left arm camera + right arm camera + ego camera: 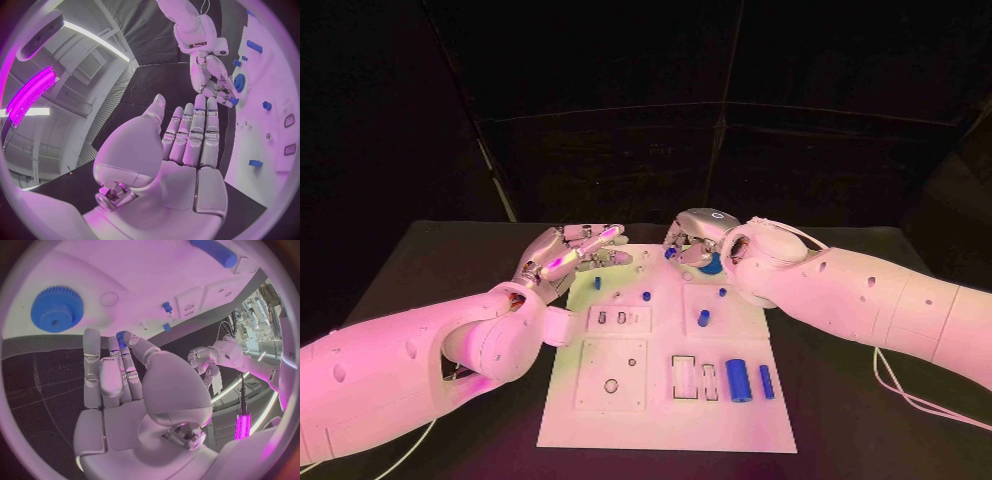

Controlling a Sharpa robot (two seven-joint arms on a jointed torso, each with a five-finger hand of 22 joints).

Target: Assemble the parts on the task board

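The left silver many-fingered hand (567, 252) hovers at the far left corner of the flat white rectangular task board (661, 420), about eleven o'clock from the board's centre, its fingers (199, 131) straight, side by side and holding nothing. On the board, a small blue peg (597, 283) stands just beside that hand, and another small blue peg (646, 296) stands a little further right. At about six o'clock from centre are rectangular slots, and right of them a thick blue cylinder (737, 380) lies next to a thinner blue cylinder (766, 381), side by side at roughly five o'clock. A short blue cylinder (704, 318) lies near the centre. The right silver many-fingered hand (694, 243) is at twelve o'clock over the far edge, pinching a small blue gear-like piece (122, 335) between its thumb and fingertips (116, 342). Just beside that hand, a large blue toothed gear (57, 308) lies flat on the board near the far right corner.
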